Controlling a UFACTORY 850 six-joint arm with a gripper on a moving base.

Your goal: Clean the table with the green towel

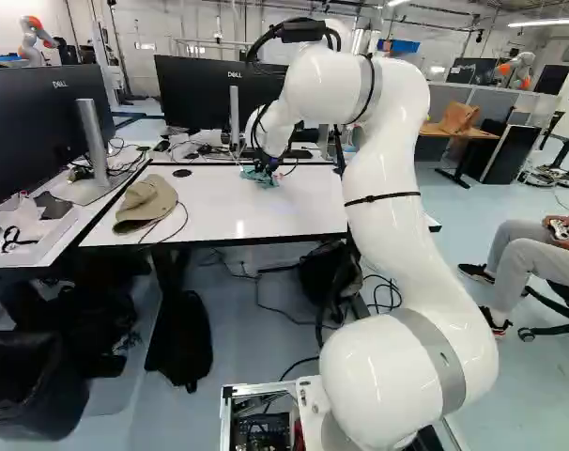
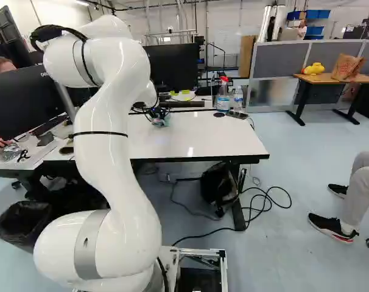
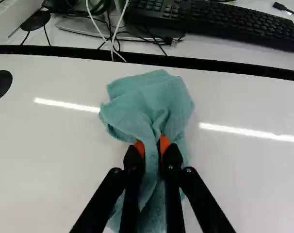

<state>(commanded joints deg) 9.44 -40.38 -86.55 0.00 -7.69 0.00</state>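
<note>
I have the tool (image 1: pixel 261 173) out over the white desk (image 1: pixel 299 209), near its far edge, with the green towel (image 3: pixel 156 97) at its fingertips. In my wrist view the tool (image 3: pixel 152 145) is closed down narrow on a fold of the towel, the orange pads (image 3: pixel 165 142) pressing it from two sides. The wider, crumpled part of the cloth spreads out just ahead of the fingertips, and the rest runs back between and under the fingers, over the desk. I can't tell how firmly the cloth bears on the surface.

Past the towel runs a dark strip (image 3: pixel 234 69) along the desk's far edge, and beyond that I see a black keyboard (image 3: pixel 220 23) and some tangled cables (image 3: pixel 106 36). A round black disc (image 3: pixel 0 84) is set on the desk, well apart from the towel.

In the left base view, a tan cap (image 1: pixel 147 203) rests toward the desk's left end, with a thin black cord (image 1: pixel 178 225) beside it. The right base view gives me a spray bottle (image 2: pixel 223 96) and a clear bottle (image 2: pixel 238 98) standing close together at the desk's far right corner, well apart from the towel.
</note>
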